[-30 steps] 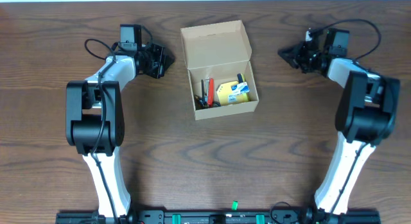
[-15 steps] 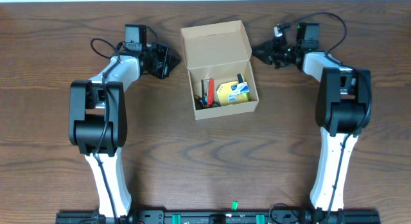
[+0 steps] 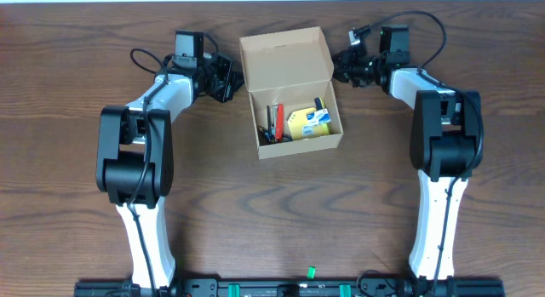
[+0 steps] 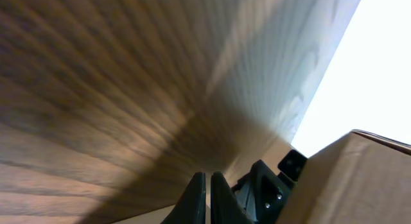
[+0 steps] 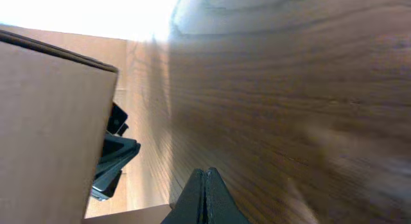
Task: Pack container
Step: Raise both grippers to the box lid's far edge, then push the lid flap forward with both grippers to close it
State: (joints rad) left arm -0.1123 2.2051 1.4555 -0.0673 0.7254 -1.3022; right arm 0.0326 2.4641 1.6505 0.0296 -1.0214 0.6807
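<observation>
A brown wooden bench (image 3: 255, 212) is seen to carry everything. At its middle, towards the far side, the container (image 3: 317, 137) is set down: a tan cardboard box, open, with its hinged lid (image 3: 283, 54) thrown back. The left gripper (image 3: 225, 78) is placed just beside the lid's left edge and the right gripper (image 3: 340, 67) just beside its right edge. Both are clenched, with nothing held between the fingers. Inside the box a yellow item (image 3: 302, 123) and a red-handled tool (image 3: 277, 118) can be made out; smaller dark pieces cannot be identified.

The box is judged light, and its thin walls are likely to be dented if squeezed. The lid is best taken at its free far edge, or pushed over from behind, so that the body is not dragged.
</observation>
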